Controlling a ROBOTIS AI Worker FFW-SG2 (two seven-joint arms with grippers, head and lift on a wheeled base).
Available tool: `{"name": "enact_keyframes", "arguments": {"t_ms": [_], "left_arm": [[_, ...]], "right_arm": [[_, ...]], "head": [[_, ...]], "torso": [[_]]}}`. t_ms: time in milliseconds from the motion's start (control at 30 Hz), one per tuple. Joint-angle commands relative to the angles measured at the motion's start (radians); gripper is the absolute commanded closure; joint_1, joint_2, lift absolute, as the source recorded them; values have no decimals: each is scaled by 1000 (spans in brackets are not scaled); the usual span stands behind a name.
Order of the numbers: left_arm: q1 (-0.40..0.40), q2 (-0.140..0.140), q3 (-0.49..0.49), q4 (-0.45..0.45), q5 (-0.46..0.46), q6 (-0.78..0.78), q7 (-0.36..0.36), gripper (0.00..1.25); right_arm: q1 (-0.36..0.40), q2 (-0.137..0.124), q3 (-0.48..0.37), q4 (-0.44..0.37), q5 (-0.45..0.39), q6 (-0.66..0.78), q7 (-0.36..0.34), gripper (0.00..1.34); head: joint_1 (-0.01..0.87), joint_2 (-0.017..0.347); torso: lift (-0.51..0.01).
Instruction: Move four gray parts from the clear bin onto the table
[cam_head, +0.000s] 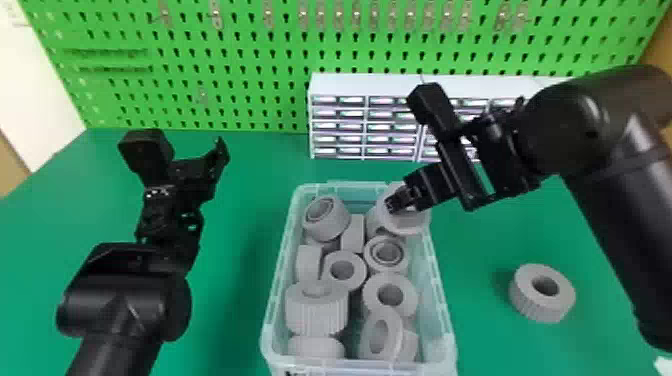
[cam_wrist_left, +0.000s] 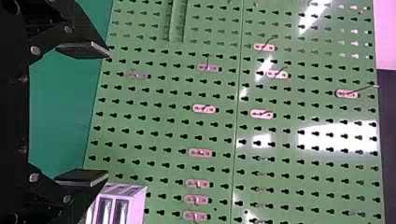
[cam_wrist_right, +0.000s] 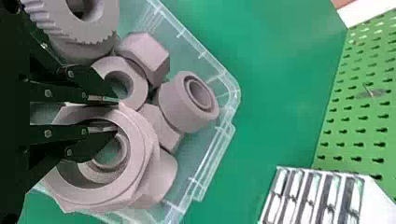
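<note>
Prob. pick 2 of 4; gray part (cam_head: 537, 311) on tbl (cam_head: 230, 310).
Your R gripper (cam_wrist_right: 117, 115) pinches hex ring (cam_wrist_right: 150, 140) above bin (cam_head: 441, 310); carry to tbl next. L gripper (cam_wrist_left: 108, 113) empty, spread.

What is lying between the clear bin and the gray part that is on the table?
Bare green table between the clear bin and the gray part, as the head view shows.

Left end effector (cam_head: 186, 147) gapes while right end effector (cam_head: 393, 204) slants down, narrowed.
</note>
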Motion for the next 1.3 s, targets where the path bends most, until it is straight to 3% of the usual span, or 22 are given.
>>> {"name": "enact_keyframes", "arguments": {"t_ms": [0,367,1267], "left_arm": [[2,0,5,0,3,0,0,348],[4,0,-2,2,4,-2,0,348],[6,-3,-5,3,12,-2,6,348]], "right_arm": [[1,-1,-28,-5,26,3,0,1015],[18,0,-109,-8,107,3,0,1013],[84,-24,-240,-5,235,3,0,1013]], "head": [[693,72],[693,72],[693,72]], "torso": [[-52],[-52],[-52]]}}
